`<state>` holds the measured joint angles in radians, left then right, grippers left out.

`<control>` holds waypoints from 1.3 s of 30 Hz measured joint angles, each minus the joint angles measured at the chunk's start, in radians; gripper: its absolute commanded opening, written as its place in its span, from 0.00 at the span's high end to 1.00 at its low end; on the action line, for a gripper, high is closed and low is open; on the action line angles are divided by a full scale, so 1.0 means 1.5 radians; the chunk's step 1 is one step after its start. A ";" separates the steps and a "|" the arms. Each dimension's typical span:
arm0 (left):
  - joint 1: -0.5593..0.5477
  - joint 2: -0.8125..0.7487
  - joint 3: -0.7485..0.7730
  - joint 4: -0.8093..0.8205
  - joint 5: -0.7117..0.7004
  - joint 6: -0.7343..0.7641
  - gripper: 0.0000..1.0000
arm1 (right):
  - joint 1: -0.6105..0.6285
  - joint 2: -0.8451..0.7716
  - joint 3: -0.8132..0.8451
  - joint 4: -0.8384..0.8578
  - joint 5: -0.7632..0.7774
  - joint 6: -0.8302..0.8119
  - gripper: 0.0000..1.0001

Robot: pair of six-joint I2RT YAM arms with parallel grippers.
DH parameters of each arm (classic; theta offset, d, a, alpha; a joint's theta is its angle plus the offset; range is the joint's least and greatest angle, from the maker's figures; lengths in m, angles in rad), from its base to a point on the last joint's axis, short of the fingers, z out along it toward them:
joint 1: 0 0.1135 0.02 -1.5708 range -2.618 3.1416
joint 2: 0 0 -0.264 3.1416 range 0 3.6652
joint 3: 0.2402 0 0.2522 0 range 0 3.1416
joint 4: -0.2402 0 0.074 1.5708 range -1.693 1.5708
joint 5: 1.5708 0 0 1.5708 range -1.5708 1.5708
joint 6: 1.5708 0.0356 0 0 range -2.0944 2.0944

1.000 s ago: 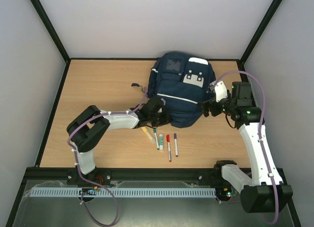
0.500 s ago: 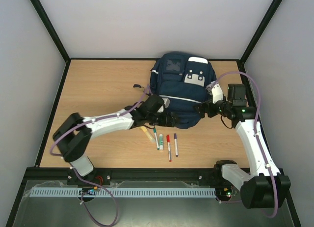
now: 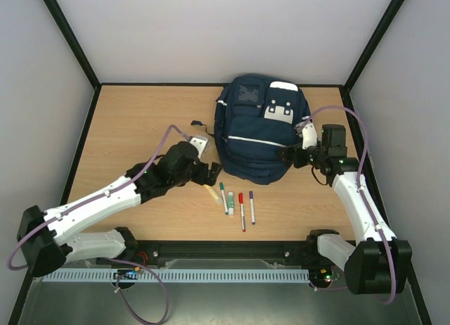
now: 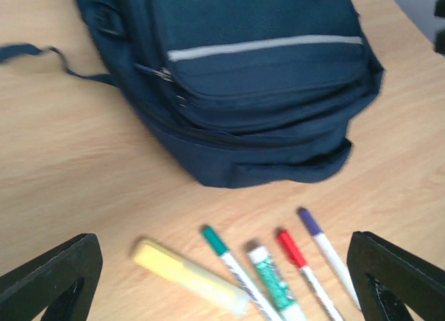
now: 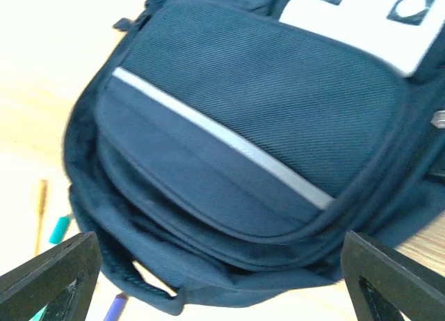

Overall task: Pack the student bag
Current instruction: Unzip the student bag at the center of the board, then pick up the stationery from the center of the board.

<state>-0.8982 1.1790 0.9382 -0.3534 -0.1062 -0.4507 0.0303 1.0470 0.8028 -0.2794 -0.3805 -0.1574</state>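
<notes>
The student bag (image 3: 256,131) lies flat at the back middle of the table, navy with a white stripe, its pockets zipped. It fills the upper part of the left wrist view (image 4: 257,71) and most of the right wrist view (image 5: 264,126). My left gripper (image 3: 211,173) is open and empty, just off the bag's near left corner, with a row of pens under it (image 4: 222,286). My right gripper (image 3: 287,156) is open at the bag's near right edge. The bag's lower rim lies between its spread fingers (image 5: 221,283), and no grip shows.
A yellow highlighter (image 4: 188,276), a green marker (image 4: 229,258), a green-and-white stick (image 4: 271,279), a red pen (image 4: 295,255) and a purple pen (image 4: 323,248) lie side by side in front of the bag. A loose dark strap (image 3: 195,123) trails off the bag's left side.
My left arm has pulled back from the bag's near edge, to the left and towards me, and now hangs over the pens. My right gripper has edged left, closer to the bag.
</notes>
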 measured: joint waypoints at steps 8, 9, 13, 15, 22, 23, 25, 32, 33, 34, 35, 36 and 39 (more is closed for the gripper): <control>0.139 -0.052 -0.019 -0.069 -0.219 -0.084 0.01 | 0.001 0.012 -0.018 -0.020 -0.117 -0.045 0.14; 0.177 -0.043 -0.014 -0.083 -0.224 -0.093 0.01 | 0.001 0.011 -0.019 -0.023 -0.126 -0.052 0.16; 0.264 -0.025 -0.017 -0.103 -0.198 -0.111 0.10 | 0.007 0.011 -0.022 -0.024 -0.127 -0.084 0.20; 0.263 -0.026 -0.025 -0.105 -0.163 -0.139 0.22 | 0.012 0.014 -0.022 -0.024 -0.108 -0.092 0.20; 0.213 -0.027 -0.129 -0.079 -0.017 -0.289 0.46 | 0.020 0.024 -0.030 -0.022 -0.069 -0.104 0.19; 0.184 -0.026 -0.151 -0.074 -0.008 -0.313 0.46 | 0.020 0.024 -0.032 -0.022 -0.068 -0.105 0.19; 0.129 -0.020 -0.172 -0.073 0.001 -0.356 0.46 | 0.020 0.022 -0.036 -0.022 -0.068 -0.105 0.19; 0.026 0.068 -0.143 -0.043 -0.002 -0.440 0.46 | 0.020 0.000 -0.049 -0.023 -0.071 -0.117 0.19; 0.019 0.081 -0.135 -0.044 -0.004 -0.446 0.46 | 0.020 -0.001 -0.049 -0.023 -0.072 -0.118 0.19; 0.012 0.100 -0.122 -0.045 -0.005 -0.452 0.46 | 0.020 0.000 -0.049 -0.024 -0.072 -0.119 0.19; 0.005 0.120 -0.107 -0.046 -0.007 -0.457 0.46 | 0.020 0.000 -0.049 -0.024 -0.073 -0.120 0.19; 0.000 0.139 -0.093 -0.046 -0.008 -0.460 0.46 | 0.020 0.000 -0.049 -0.025 -0.074 -0.120 0.19; -0.012 0.193 -0.048 -0.047 -0.012 -0.465 0.46 | 0.020 -0.001 -0.049 -0.025 -0.075 -0.124 0.18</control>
<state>-0.9161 1.4685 0.8665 -0.4240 -0.1246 -1.1488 0.0605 1.0454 0.7296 -0.3172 -0.4934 -0.3431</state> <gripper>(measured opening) 0.540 0.813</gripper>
